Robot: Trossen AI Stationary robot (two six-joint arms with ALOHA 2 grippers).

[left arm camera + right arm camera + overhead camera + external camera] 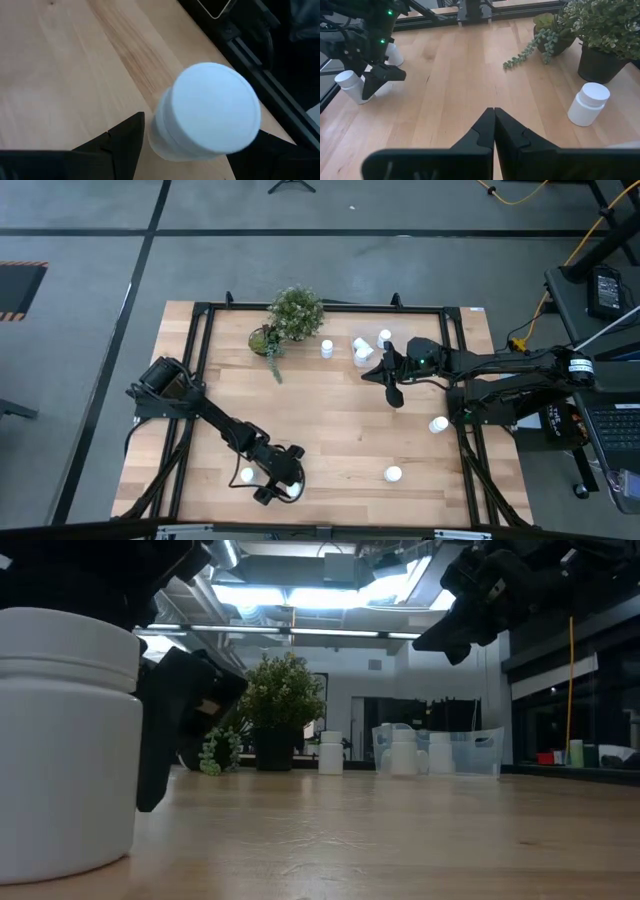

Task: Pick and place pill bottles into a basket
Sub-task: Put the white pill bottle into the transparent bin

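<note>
No writing is legible on any pill bottle: well away from the transparent basket [368, 352], the left gripper [185, 150] straddles one pill bottle [205, 112] with fingers spread, while the right gripper [493, 131], pressed together, hovers beside the basket.

1. No text, label, brand, number or sign can be read in any view.
2. The pill bottles [392, 474] show plain white sides and caps, with no lettering visible.
3. The basket [440, 751] is clear plastic and bears no marking that can be made out.
</note>
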